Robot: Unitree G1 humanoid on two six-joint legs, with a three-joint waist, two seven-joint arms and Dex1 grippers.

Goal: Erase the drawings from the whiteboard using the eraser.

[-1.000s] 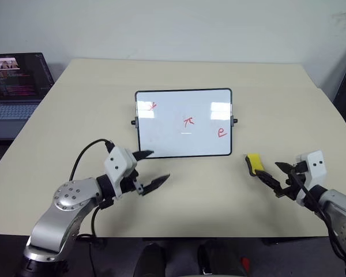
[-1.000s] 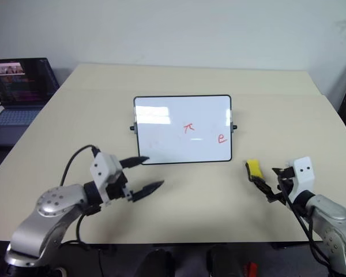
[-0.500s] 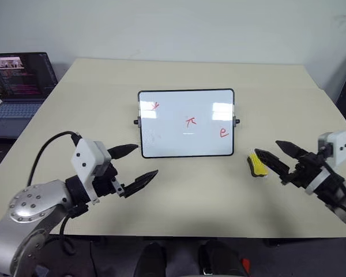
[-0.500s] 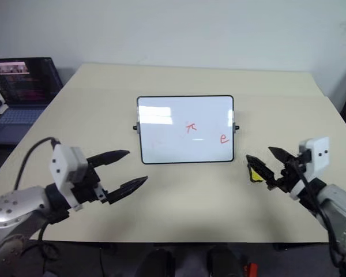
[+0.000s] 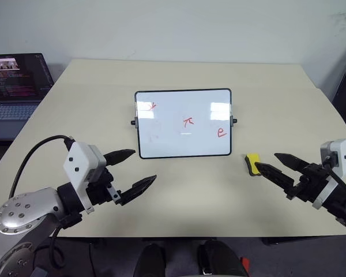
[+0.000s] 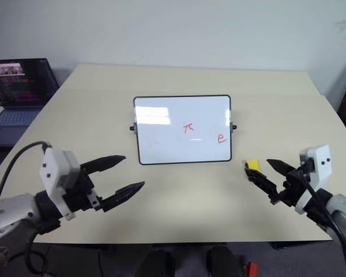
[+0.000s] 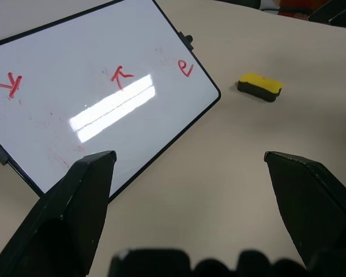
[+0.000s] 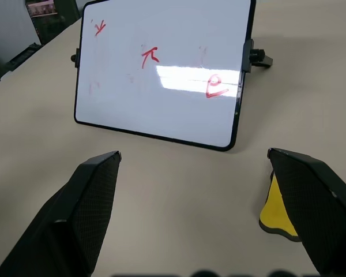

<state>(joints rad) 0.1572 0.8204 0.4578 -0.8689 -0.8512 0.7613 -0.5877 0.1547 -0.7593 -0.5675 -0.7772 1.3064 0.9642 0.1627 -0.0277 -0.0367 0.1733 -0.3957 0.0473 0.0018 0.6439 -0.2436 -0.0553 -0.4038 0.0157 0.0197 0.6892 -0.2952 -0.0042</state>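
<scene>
Nearest to me, the left end effector (image 5: 131, 172) hovered over the tabletop (image 5: 190, 196) with its fingers wide apart, holding nothing. The right end effector (image 5: 275, 163) was spread apart too, and empty. The eraser (image 5: 252, 162) lay on the tabletop just beside its fingertip. Farther, the whiteboard (image 5: 183, 122) stood tilted in the middle, with three red drawings (image 5: 188, 122) on it. A laptop (image 5: 17, 86) was at far left.

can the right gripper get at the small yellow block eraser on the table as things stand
Probably yes. The right gripper is open beside the small yellow block eraser, which lies alone on the beige table with nothing between them.
</scene>
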